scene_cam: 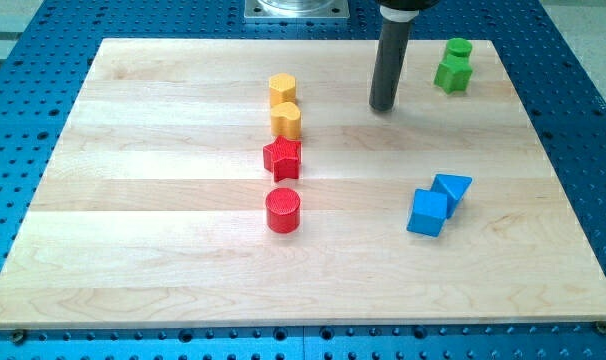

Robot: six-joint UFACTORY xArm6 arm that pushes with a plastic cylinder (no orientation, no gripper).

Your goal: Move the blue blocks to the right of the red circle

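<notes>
The red circle block [283, 210] stands near the board's middle, a little left of centre. A blue cube [428, 212] and a blue triangle [451, 189] touch each other well to its right. My tip [383, 108] rests on the board near the view's top, above and left of the blue blocks and far from them. It touches no block.
A red star [282, 158] sits just above the red circle. A yellow heart-like block [287, 121] and a yellow hexagon [282, 89] line up above that. Two green blocks [454, 65] sit at the top right. The wooden board [133, 230] lies on a blue perforated table.
</notes>
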